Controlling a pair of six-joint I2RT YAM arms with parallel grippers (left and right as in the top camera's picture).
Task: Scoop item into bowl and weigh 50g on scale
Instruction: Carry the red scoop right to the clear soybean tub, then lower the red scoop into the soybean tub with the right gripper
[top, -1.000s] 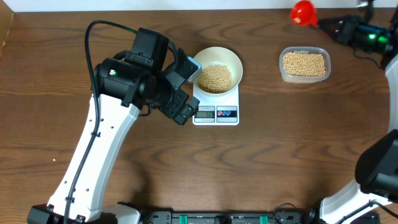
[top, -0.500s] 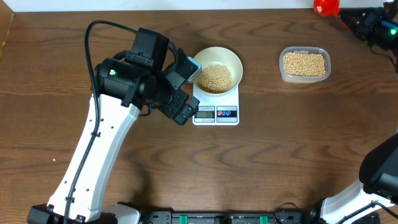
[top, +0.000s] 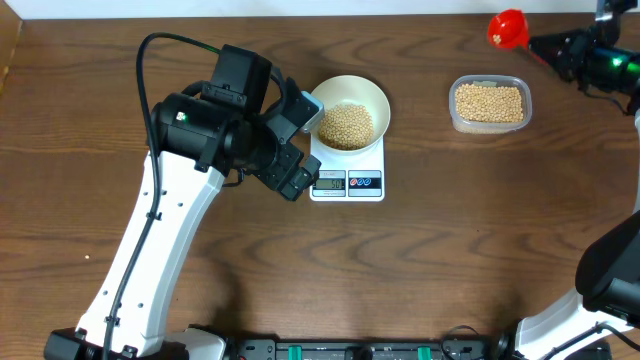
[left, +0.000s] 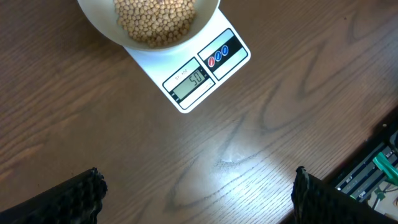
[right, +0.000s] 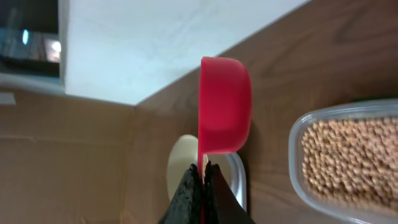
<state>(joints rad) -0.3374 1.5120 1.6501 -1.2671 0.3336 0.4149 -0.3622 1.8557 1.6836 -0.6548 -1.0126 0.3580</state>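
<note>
The white bowl (top: 352, 96) holds a heap of pale-tan beans (top: 345, 125) and stands on the white scale (top: 348, 182). In the left wrist view the bowl (left: 99, 22), beans (left: 154, 18) and scale (left: 199, 74) show at the top; the display reads about 50. My left gripper (top: 293, 140) is open and empty just left of the scale; its fingertips (left: 199, 196) frame bare table. My right gripper (top: 548, 44) at the far right is shut on the handle of a red scoop (top: 507, 28), seen also in the right wrist view (right: 224, 106), gripper (right: 203, 177).
A clear plastic tub (top: 489, 102) of beans sits at the right, below the scoop; it also shows in the right wrist view (right: 348, 162). The table's back edge meets a white wall. Bare wood lies in front of the scale.
The right gripper with the red scoop went up and right toward the back edge, then came back left and down a little. The left arm, bowl and scale have not moved.
</note>
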